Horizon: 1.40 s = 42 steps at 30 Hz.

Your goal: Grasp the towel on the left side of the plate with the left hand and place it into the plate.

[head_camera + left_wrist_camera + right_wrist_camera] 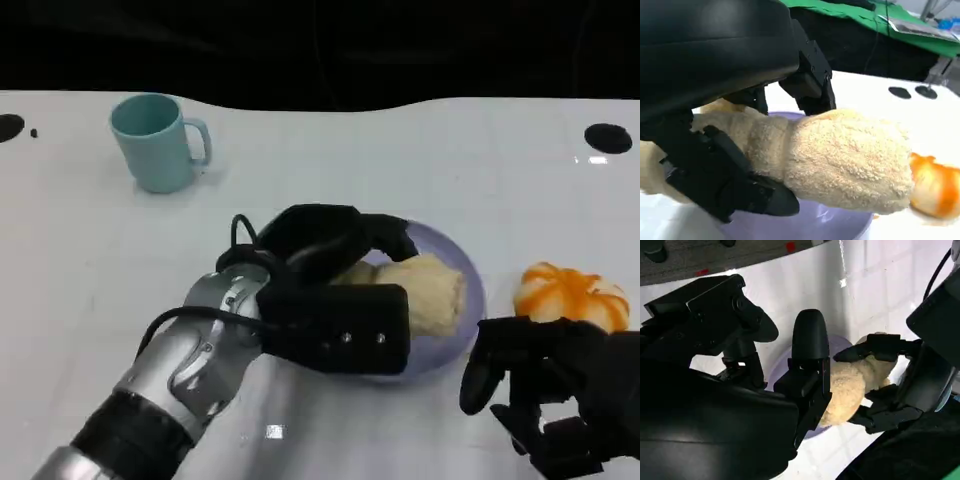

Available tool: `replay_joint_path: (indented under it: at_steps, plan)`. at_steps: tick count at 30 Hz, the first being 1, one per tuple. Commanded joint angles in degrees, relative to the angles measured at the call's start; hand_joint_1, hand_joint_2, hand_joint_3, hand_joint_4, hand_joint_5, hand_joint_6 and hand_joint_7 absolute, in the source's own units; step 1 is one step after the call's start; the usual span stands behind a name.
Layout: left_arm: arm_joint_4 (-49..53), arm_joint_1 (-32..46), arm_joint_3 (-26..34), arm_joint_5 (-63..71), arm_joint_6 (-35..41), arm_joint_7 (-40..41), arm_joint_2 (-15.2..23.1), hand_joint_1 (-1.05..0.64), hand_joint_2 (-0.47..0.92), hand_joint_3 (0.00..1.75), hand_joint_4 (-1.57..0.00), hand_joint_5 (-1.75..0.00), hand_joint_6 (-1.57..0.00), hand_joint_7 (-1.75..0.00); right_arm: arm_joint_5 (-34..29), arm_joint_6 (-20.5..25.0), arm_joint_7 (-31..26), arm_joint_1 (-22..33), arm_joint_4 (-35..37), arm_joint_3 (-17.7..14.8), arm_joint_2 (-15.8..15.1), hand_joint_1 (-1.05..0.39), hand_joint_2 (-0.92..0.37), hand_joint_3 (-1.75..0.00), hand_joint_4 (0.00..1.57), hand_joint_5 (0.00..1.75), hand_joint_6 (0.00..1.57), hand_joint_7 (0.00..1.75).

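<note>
**Towel over the plate, left hand letting it go**

I have the rolled cream terry-cloth towel (pixel 425 290) lying across the shallow lavender plastic plate (pixel 470 300), its free end towards the plate's right rim. My black many-fingered left hand (pixel 335 290) is wrapped around the near-left part of the roll; in the left wrist view its fingers (pixel 735 185) are still on both sides of the roll, but they are opening to let the towel go. I cannot tell whether the roll bears fully on the plate.

My black right hand (pixel 545 385) is raised above the white surface (pixel 330 170) near the right of the plate, fingers loosely curled on nothing, clear of the work.

An orange-and-white striped soft ball (pixel 572 295) sits right of the plate. A teal plastic mug (pixel 155 140) stands far left, well apart.

I can read no brand, label or writing anywhere.
</note>
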Motion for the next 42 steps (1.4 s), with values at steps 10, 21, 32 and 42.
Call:
replay_joint_path:
  at_steps: [10, 21, 32, 42]
  plan:
    - [-10.06, 0.51, -0.48, 2.55, 6.11, -10.47, 5.05, -0.69, 0.92, 0.15, -0.18, -0.6, -0.29, -0.02, 0.53, -0.92, 0.93, 0.03, 0.43, -1.45, -1.04, 0.02, -0.54, -1.11, 0.7, 1.75, 0.69, 1.44]
    - [-25.67, 9.58, 9.54, -8.42, 10.47, -17.52, 10.86, -0.48, 0.92, 0.24, -0.49, -0.69, -0.51, -0.1, 0.31, -0.62, 0.92, -0.36, 0.79, -1.42, -0.93, 0.02, -0.55, -1.11, 0.71, 1.73, 0.7, 1.44]
    - [-42.83, 24.06, 22.71, -30.44, 25.29, -18.56, 6.97, -0.31, 0.92, 0.27, -0.71, -0.85, -0.82, -0.15, 0.49, -1.2, 1.26, -0.32, 1.22, -1.72, -1.11, 0.03, -0.55, -1.11, 0.71, 1.73, 0.69, 1.46]
    - [-59.96, 30.3, 34.41, -50.82, 54.84, -15.61, 3.38, -0.08, 0.46, 1.29, -0.7, -1.57, -0.76, -1.11, 0.18, 0.59, 1.48, -0.74, 0.37, -1.45, -1.53, 0.02, -0.56, -1.08, 0.7, 1.73, 0.69, 1.45]
